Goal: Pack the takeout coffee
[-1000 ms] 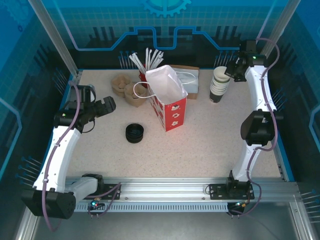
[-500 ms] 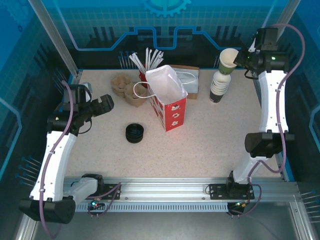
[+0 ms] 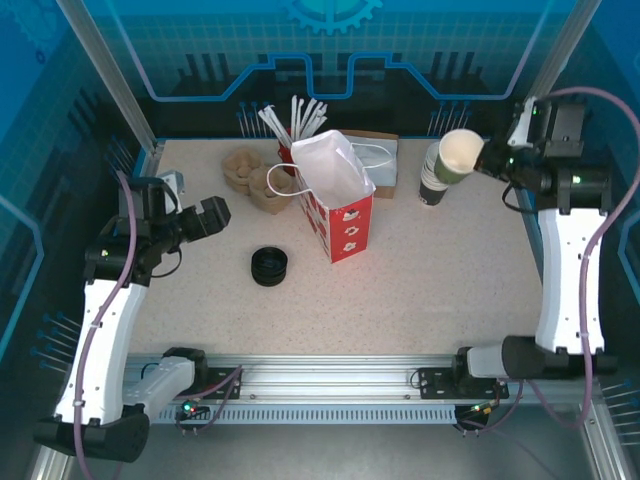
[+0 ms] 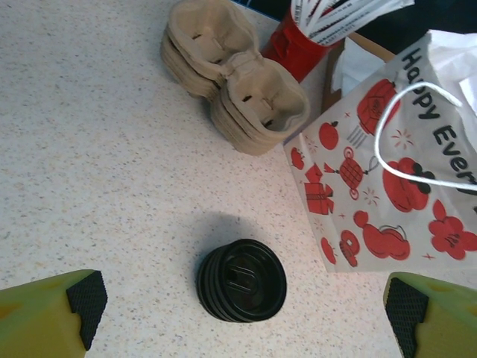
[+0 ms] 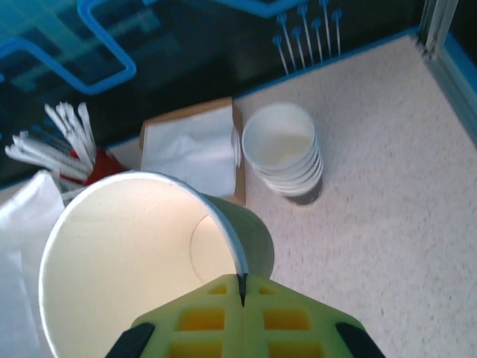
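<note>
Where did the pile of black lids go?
In the top view, the black lids sit left of centre, beside the red-and-white bag.

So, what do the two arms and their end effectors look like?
The left arm and right arm have white links, black joints and a loose purple cable. The left end effector and right end effector have yellow-green fingers; the left one's carry black textured pads.
</note>
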Available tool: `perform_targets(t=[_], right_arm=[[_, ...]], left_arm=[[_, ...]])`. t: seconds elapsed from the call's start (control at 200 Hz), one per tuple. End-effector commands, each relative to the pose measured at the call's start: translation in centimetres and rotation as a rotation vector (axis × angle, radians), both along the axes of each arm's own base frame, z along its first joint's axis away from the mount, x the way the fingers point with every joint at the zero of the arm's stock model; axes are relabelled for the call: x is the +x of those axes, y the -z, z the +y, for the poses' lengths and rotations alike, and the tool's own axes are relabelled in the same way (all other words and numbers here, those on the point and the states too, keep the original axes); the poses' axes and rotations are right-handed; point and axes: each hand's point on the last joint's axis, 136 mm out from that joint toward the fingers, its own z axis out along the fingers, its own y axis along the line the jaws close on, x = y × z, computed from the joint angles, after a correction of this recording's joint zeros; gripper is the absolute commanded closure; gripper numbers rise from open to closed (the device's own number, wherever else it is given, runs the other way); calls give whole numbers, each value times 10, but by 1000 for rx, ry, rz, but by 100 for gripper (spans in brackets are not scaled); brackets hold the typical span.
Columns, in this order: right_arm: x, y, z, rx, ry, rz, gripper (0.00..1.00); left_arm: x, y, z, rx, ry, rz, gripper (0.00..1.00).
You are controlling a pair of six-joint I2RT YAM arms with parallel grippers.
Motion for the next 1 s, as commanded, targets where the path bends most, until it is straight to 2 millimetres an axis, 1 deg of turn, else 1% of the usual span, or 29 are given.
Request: perform_targets(t=[0.0,0.045,0.125,0.265,0.385,0.52,0.64,0.78,0.955,0.996], right_arm=[[-21,27,20,24,-76,53,100],[-29,39,26,30,-92,63,100],[-37,60,38,34,-126,61,100],[-47,100,70,44,-213,97,100],[-52,125,93,73,-245,98,100],[-56,153,126,107,-305,121,100],[-58,173,149,97,-349,137,100],[-62,190,176,125,-396,139,100],[-69,211,198,119,-428,167,100],[-69,212,203,125,-435,168,100]], left_arm=[[-8,13,-17,-45,58,41,3],[-9,18,-21,-50,68,52,3],[-10,27,-27,-63,79,73,4],[-9,42,-38,-90,96,104,5],[-7,57,-44,-111,97,129,6],[-6,74,-48,-137,89,160,6],[-4,91,-49,-153,75,182,7],[0,111,-56,-192,80,207,7],[4,135,-59,-211,66,254,7],[5,138,-58,-211,64,256,7]])
